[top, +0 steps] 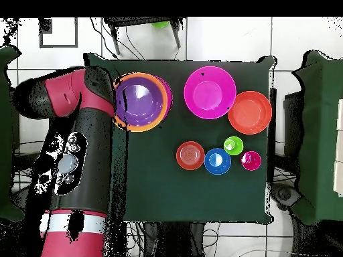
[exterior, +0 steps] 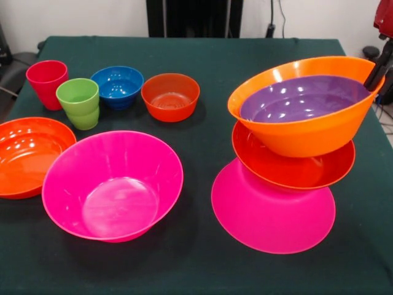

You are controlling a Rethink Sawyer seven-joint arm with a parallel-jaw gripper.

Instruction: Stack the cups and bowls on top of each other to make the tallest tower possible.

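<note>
A: Where does the tower (exterior: pixel 288 166) stand?

B: Near the right edge of the green-covered table (exterior: pixel 202 58) in the front view. Its base is an upturned hot pink plastic bowl (exterior: pixel 270 215). On that sits a shallow red-orange plastic bowl (exterior: pixel 295 166), and held above it is a large glossy orange plastic bowl (exterior: pixel 307 132) with a medium purple plastic bowl (exterior: pixel 304 98) nested inside it.

A: Is the orange one level?

B: No, it is tilted, with its right rim higher.

A: And the gripper (exterior: pixel 374 74)?

B: Its dark fingers come in from the right and meet the orange bowl's raised rim. One seems inside the rim and one outside, so it looks clamped on the orange bowl. In the overhead view the red and black arm (top: pixel 80 134) reaches that bowl from the table's left edge.

A: What else is on the table?

B: A second large hot pink plastic bowl (exterior: pixel 112 184) stands upright near the front edge, left of the tower. Another shallow red-orange plastic bowl (exterior: pixel 27 153) lies at the left edge, just beside it. Behind them runs a row: a small red plastic tumbler (exterior: pixel 47 83), a lime green plastic tumbler (exterior: pixel 78 101), a small blue plastic bowl (exterior: pixel 117 86) and a small red-orange plastic bowl (exterior: pixel 171 95), all upright.
</note>
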